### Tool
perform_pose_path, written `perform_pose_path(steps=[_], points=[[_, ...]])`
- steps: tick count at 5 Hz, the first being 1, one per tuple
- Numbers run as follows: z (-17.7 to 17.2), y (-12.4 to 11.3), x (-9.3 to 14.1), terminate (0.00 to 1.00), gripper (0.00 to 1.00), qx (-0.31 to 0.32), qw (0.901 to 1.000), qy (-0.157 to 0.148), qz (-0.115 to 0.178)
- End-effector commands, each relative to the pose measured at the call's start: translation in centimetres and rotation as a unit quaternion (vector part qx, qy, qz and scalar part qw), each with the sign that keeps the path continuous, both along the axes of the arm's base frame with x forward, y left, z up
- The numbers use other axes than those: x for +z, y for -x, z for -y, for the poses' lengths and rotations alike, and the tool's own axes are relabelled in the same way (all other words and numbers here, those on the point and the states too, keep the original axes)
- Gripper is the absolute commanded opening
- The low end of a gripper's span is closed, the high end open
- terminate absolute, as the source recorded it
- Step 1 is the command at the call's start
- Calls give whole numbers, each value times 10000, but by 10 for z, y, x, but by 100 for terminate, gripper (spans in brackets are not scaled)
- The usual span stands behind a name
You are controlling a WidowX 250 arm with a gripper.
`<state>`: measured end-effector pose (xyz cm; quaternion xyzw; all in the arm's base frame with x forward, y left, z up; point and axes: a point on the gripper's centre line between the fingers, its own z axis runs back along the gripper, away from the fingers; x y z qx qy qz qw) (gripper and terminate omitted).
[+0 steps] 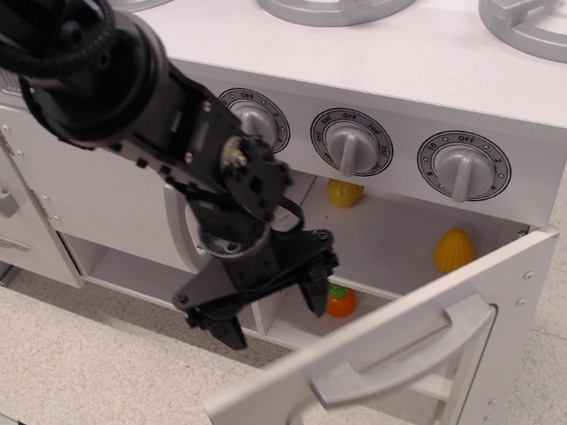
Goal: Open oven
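Fingers: the gripper (270, 312) hangs at the left edge of the oven mouth with its two black fingers (316, 292) spread wide and nothing between them. One tip points down outside the cavity wall, the other sits just in front of the orange toy.

Oven door: the oven (396, 237) is at centre right under the three dials. Its door (397, 347) is swung well out sideways, standing upright and hinged at the right side. I judge the task to be nearly or fully done.

Risk, door: nothing holds the door, so if the hinge is springy or stiff it may bounce part way shut. A further push from the fingers could also strain it past its stop.

Risk, fingers: the right-hand tip is close to the cavity's left wall and the shelf lip, so pulling out sideways could snag there or knock the orange toy (341, 300).

Materials: the door and body are smooth white painted panel. The handle (408, 353) is a wide grey plastic bar, rounded and slightly glossy.

Dials: round grey knobs (352, 144) sit on printed black rings.

Inside: a yellow ribbed toy (453, 250) and a smaller yellow one (343, 193) rest on the oven floor.
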<state>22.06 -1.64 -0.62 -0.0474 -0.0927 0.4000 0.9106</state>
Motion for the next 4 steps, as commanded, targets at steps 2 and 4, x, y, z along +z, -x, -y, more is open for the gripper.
perform_pose_path(steps=[2,4], points=[[72,16,45,0,100,-426,9958,799,-95],[101,25,42,100,100,-105,9957,913,-138]])
